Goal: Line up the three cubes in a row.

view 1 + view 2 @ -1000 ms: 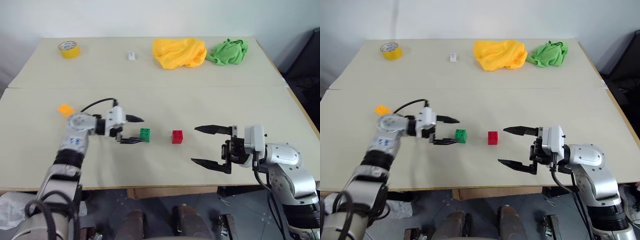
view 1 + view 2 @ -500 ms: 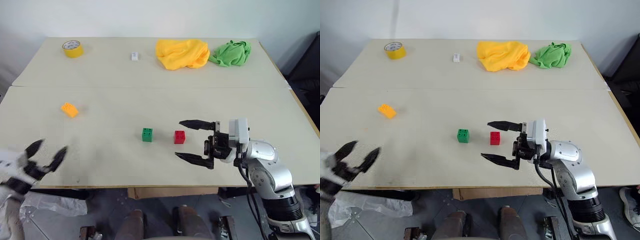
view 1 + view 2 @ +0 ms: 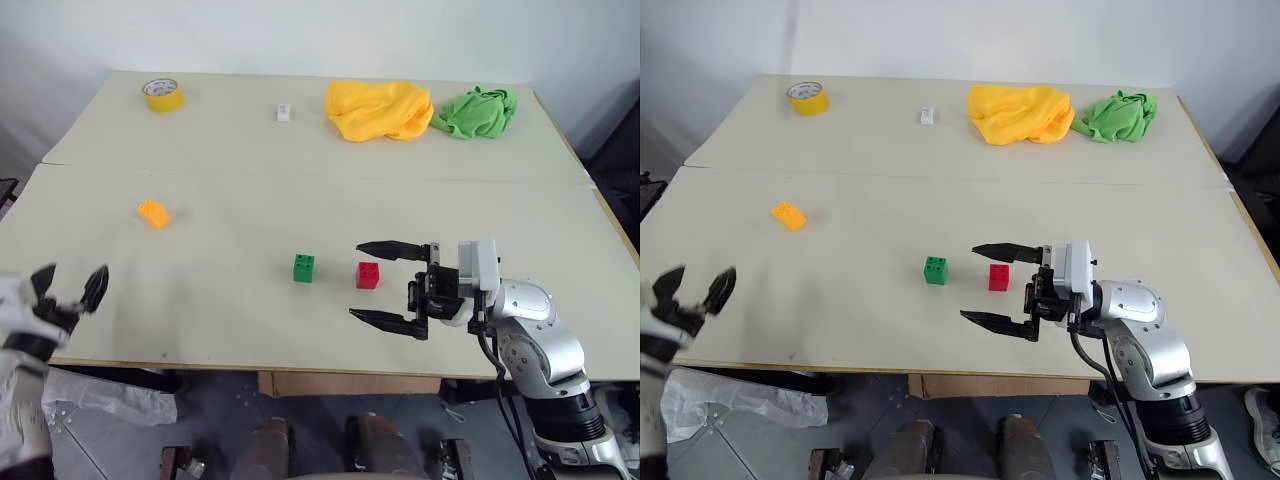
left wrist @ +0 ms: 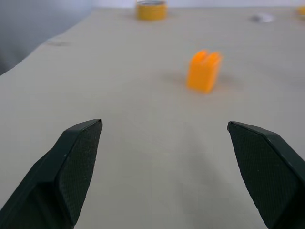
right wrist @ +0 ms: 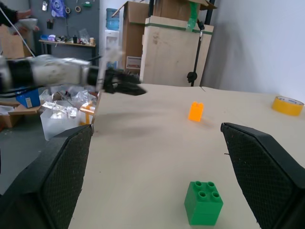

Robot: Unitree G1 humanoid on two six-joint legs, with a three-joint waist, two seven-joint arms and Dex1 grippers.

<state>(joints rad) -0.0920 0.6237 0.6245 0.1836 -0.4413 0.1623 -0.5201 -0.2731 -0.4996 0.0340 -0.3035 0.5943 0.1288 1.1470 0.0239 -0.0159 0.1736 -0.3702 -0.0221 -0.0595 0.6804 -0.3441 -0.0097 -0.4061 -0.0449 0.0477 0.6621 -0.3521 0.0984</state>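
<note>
The green cube (image 3: 304, 267) and the red cube (image 3: 368, 275) sit side by side near the table's middle front. The orange-yellow cube (image 3: 153, 213) lies apart, far to the left. My right gripper (image 3: 969, 282) is open and points left, and in the head views the red cube shows between its fingers, just behind the tips. Its wrist view looks past the green cube (image 5: 204, 202) toward the orange-yellow cube (image 5: 196, 111). My left gripper (image 3: 70, 289) is open at the table's near-left edge, with nothing in it. It faces the orange-yellow cube (image 4: 204, 70) from a distance.
At the back of the table lie a yellow tape roll (image 3: 163, 93), a tiny white block (image 3: 283, 112), a crumpled yellow cloth (image 3: 380, 108) and a green cloth (image 3: 480, 110). A seam (image 3: 250, 172) crosses the table (image 3: 230, 320) from left to right.
My left gripper left the green cube and swung to the near-left table edge. My right gripper moved left until the red cube showed between its fingers in the head views, then held still. The camera shifted.
</note>
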